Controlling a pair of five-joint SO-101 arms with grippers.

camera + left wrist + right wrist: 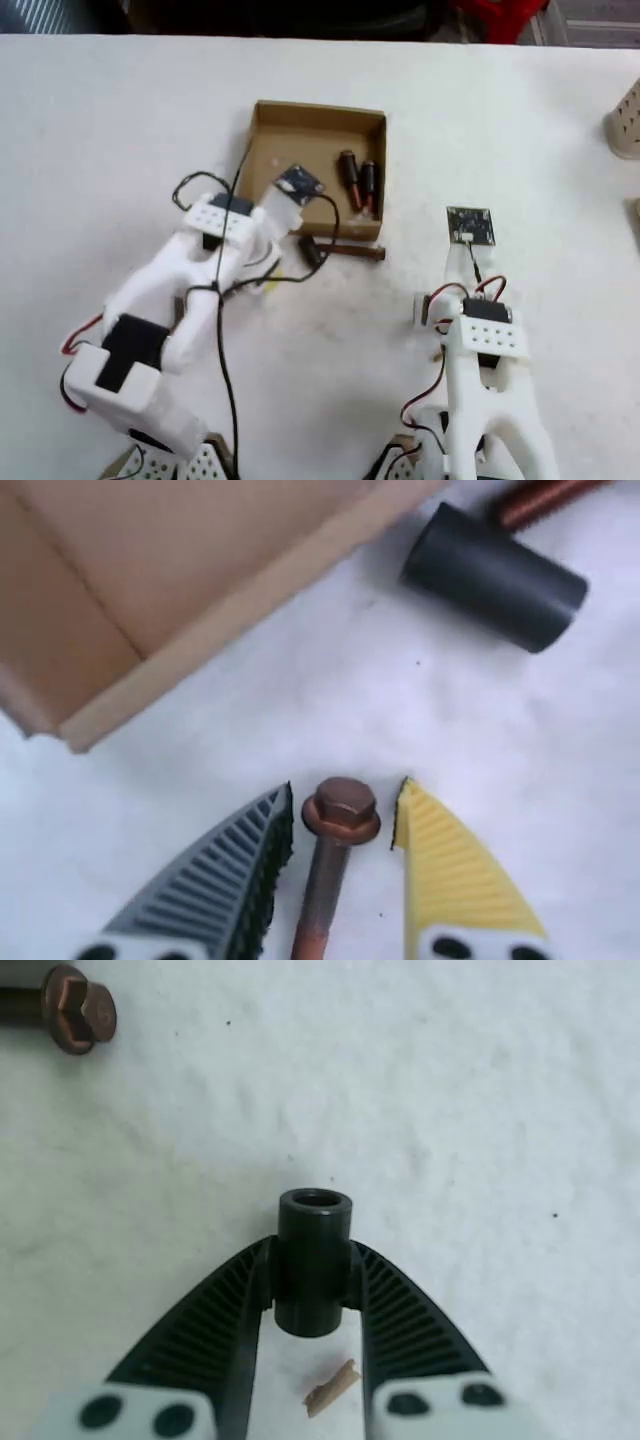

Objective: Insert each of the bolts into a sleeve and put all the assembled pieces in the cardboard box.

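1. One cardboard box (262, 140).
2. Two joined pieces, each a bolt inside a sleeve, as far as I can tell: first piece (348, 172), second piece (368, 186).
3. Two single bolts (335, 820), without sleeve.
4. Two single sleeves (313, 1260), without bolt.
5. Counted this way, four bolts and four sleeves.
6. Two robot arms: left arm (190, 270) and right arm (485, 380).
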